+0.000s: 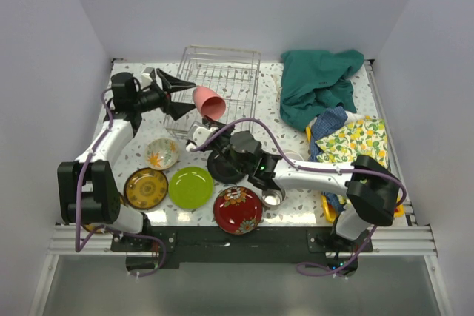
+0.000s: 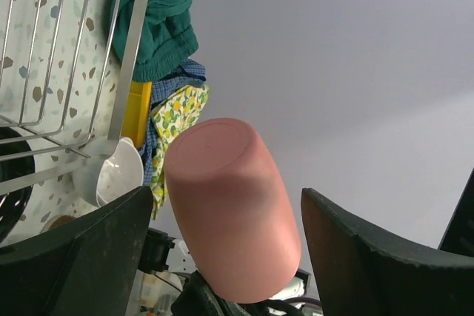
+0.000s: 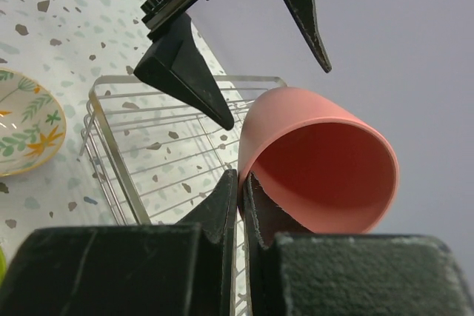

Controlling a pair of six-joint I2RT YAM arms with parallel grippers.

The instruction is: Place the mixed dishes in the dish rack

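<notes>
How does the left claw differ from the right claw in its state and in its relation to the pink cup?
The left claw is wide open; the right claw is shut. The left claw's fingers stand on either side of the salmon-pink cup, with gaps showing; the right claw pinches its rim. The left claw faces the cup's base, the right claw its mouth. Both meet at the same cup, by the dish rack.

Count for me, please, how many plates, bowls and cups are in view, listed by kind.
Plates: 4 (brown-gold plate, lime-green plate, red floral plate, black plate)
Bowls: 2 (floral bowl, white bowl)
Cups: 2 (pink cup, steel cup)
Total: 8
</notes>
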